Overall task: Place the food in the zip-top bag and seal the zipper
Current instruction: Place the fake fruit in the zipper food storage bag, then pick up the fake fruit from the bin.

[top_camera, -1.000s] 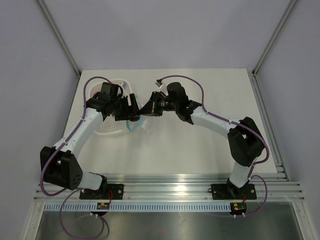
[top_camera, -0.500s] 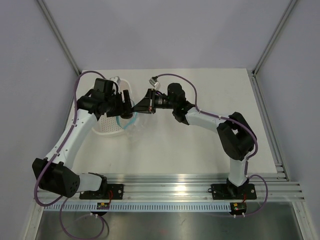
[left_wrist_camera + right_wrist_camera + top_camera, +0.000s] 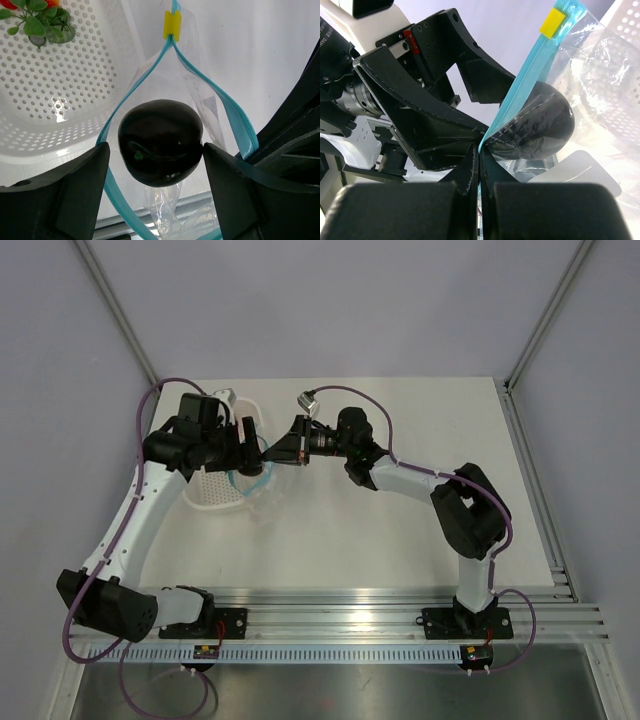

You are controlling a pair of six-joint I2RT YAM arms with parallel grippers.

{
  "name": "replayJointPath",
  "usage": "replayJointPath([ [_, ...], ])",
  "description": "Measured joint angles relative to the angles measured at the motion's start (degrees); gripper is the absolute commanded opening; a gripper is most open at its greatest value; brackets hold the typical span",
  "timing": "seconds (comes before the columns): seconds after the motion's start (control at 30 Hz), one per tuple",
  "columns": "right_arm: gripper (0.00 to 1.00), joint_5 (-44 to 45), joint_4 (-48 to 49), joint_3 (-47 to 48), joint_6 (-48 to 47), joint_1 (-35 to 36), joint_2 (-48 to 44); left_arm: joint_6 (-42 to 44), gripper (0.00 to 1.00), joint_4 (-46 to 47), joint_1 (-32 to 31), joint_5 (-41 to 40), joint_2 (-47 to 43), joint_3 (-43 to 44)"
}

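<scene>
You are in the filling step: the first piece is going into the bag, and sealing is not near. Your right gripper (image 3: 479, 165) has its fingers pressed together on the zipper (image 3: 230, 117), and so it holds the zip-top bag (image 3: 202, 100) up, just beside the white basket (image 3: 60, 100). The mouth is open in a loop below the yellow slider (image 3: 171, 25). Your left gripper (image 3: 155, 167) holds a dark roundish piece (image 3: 160, 140) between its two fingers, exactly inside this loop; in the right wrist view the clear plastic already covers it. I think the next move is to open the left fingers and then pull them out straight, without catching the blue strip. The green leafy piece (image 3: 35, 25) and something red at the frame corner are in the basket, so more trips are needed before you close the slider.
</scene>
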Motion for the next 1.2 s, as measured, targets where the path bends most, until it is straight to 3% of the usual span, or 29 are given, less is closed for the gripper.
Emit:
replayJointPath([
  [0.13,0.0,0.0,0.3,0.0,0.1,0.0,0.0,0.0,0.65,-0.1,0.0,0.1,-0.7,0.2],
  [0.33,0.0,0.7,0.2,-0.3,0.0,0.0,1.0,0.0,0.61,-0.2,0.0,1.2,-3.5,1.2],
  [0.5,0.0,2.6,-2.4,-1.3,-0.5,0.9,3.8,-1.5,0.55,4.4,-0.7,9.8,-6.4,4.5],
  [0.7,0.0,2.8,-4.2,-2.0,-0.7,1.2,4.6,-2.3,0.43,6.7,3.3,11.3,-8.9,4.6],
  [1.2,0.0,2.7,-4.2,-2.8,-1.1,1.1,4.6,-6.3,0.41,9.8,11.2,8.5,-8.5,-17.7],
])
